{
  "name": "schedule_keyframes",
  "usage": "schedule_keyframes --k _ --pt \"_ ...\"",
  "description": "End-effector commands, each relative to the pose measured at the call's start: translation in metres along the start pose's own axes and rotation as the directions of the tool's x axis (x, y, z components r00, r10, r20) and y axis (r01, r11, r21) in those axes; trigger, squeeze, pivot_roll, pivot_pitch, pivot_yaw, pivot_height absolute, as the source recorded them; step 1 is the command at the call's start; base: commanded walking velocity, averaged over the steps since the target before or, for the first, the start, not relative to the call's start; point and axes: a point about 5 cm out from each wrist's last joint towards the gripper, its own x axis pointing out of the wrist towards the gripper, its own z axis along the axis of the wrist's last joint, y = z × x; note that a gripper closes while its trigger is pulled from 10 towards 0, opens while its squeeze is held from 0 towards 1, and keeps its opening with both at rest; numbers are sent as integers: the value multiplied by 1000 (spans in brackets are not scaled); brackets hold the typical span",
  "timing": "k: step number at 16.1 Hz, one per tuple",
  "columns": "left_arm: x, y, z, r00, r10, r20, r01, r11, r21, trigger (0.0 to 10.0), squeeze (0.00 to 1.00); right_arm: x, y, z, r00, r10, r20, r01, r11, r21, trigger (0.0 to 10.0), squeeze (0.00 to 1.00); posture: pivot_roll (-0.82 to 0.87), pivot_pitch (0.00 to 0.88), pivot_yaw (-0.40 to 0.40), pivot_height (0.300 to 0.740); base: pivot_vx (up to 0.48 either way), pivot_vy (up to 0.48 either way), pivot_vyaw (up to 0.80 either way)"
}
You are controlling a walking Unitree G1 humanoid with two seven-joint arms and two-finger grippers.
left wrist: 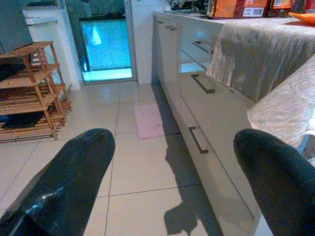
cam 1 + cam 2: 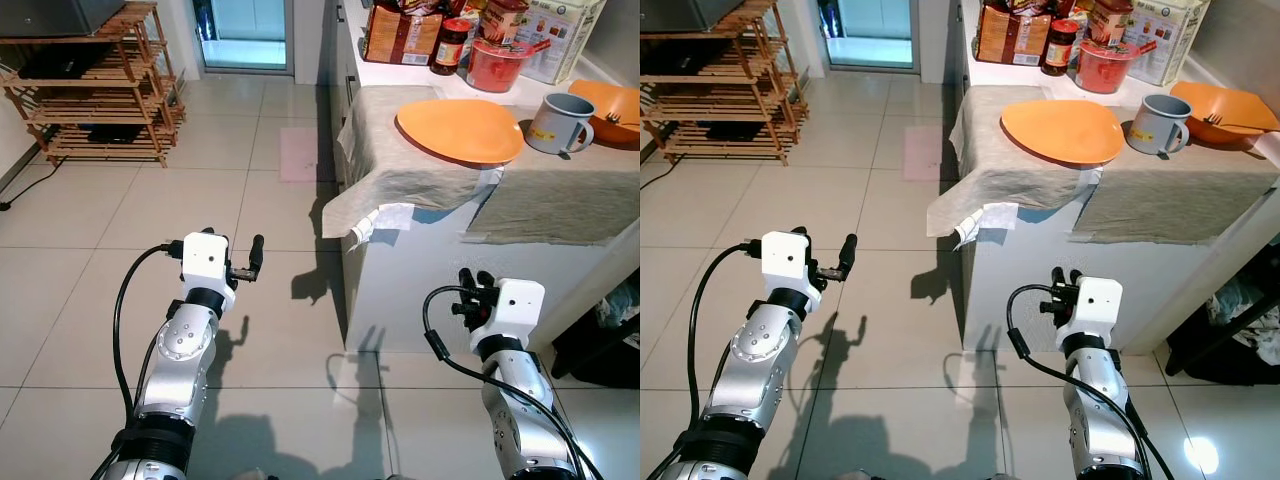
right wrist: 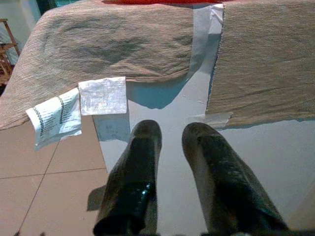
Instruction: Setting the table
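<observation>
Treat this moment as the approach: nothing is held, and both arms sit low in front of the white counter [image 2: 420,290], below its top.

1. Start from the grey woven cloth [image 2: 420,165] draped over the counter. It hangs loose over the edge, with a white care label [image 3: 102,96] dangling. Raise your grippers clear of that hem before reaching in, or you may drag the cloth and everything on it.
2. Take the flat orange plate [image 2: 460,130] first. It lies on the cloth at 12 o'clock from the right gripper [image 2: 474,282], near the counter edge. Come in low at its rim.
3. The grey mug with a handle [image 2: 556,122] stands just beside the plate at its 3 o'clock, with an orange bowl holding a fork [image 2: 612,112] beyond it. Keep your wrist off the mug.
4. Gripper states: the left gripper [image 1: 167,182] is spread wide, over bare floor tiles. The right gripper's fingers [image 3: 135,182] are narrow, nearly closed, empty; widen them first.

View differences: the head views show the tabletop items. The left wrist view shows the counter's drawer handles [image 1: 202,83]. The right wrist view shows the cloth's underside hem and label.
</observation>
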Motion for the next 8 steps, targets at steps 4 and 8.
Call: schedule_keyframes --k 4,8 --pt "-2 0 -3 1000 -2 -9 2 1000 3 10000 0 0 -6 -4 999 -30 -32 30 1000 -8 10000 1000 -43 0 -4 740 0 0 0" --pt "-1 1 -2 1000 1 -9 -1 1000 6 10000 0 1 -6 -4 999 -26 -26 26 999 -22 10000 1000 -37 0 -4 740 0 0 0"
